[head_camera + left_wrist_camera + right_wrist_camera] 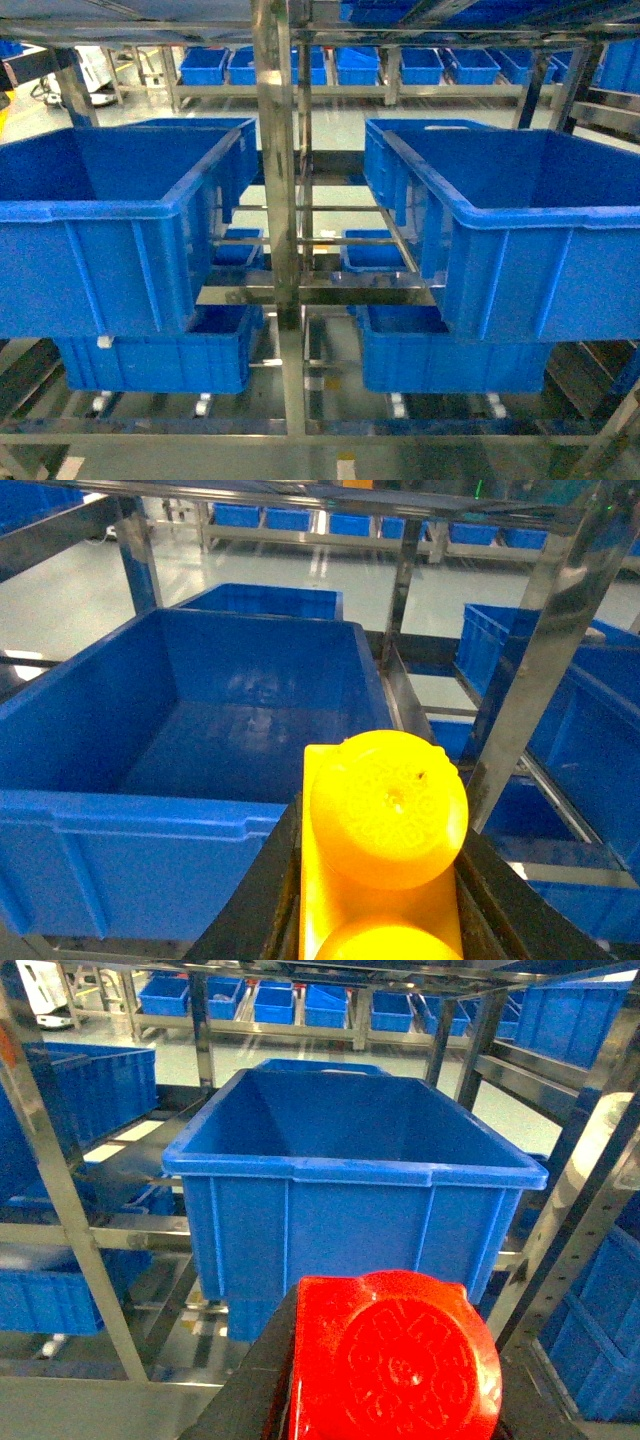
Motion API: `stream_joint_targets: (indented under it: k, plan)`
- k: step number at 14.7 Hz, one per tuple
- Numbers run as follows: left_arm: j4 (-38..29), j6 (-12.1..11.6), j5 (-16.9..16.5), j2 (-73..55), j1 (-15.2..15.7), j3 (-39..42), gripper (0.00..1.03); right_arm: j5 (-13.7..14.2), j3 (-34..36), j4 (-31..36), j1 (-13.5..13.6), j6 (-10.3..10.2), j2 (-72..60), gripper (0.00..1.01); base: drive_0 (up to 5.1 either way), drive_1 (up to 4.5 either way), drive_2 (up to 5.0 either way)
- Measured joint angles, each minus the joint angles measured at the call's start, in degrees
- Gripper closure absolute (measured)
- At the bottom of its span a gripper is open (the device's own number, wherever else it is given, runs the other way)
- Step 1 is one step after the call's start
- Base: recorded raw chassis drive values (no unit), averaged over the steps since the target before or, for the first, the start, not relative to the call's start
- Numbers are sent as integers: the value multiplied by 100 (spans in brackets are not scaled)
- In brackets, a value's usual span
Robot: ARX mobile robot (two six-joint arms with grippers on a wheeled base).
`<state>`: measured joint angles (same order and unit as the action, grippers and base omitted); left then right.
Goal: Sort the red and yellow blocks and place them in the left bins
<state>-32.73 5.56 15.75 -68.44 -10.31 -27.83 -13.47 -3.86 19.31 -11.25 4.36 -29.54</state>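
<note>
My left gripper (pixel 385 900) is shut on a yellow block (pixel 385 820) with round studs, held just short of the near rim of a large blue bin (pixel 200 730) whose inside is bare. My right gripper (pixel 390 1380) is shut on a red block (pixel 395 1360) with a round stud, in front of and below another large blue bin (pixel 350 1175). In the head view the left bin (pixel 110 215) and the right bin (pixel 520 220) sit on the upper rack level; neither gripper nor block shows there.
A shiny steel rack post (pixel 280 200) stands between the two bins. Lower blue bins (pixel 160 355) sit on the shelf below. A slanted steel post (pixel 540 660) rises right of the left gripper. More blue bins (pixel 350 65) line a far rack.
</note>
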Motion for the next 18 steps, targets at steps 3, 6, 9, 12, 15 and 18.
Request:
stream_joint_targets:
  k: [3,6,9,12,15,18]
  plan:
    - [9,0,0,-2,2,-2,75,-2,2,31,0,0,2,74,-4,425,-432]
    - [31,0,-2,-22,4,-2,75,2,11,2,0,0,0,74,-4,425,-432]
    - [46,-2,-11,-22,2,-15,75,4,13,-26,0,0,-35,74,-4,425,-432]
    - [0,0,7,-20,4,-20,75,0,11,2,0,0,-22,74,-1,142,-144]
    - [4,-2,4,-20,0,-20,75,2,11,0,0,0,-22,74,0,0,0]
    - [2,-2,4,-20,2,-20,75,-153,9,289,-293,17,-341,74,0,0,0]
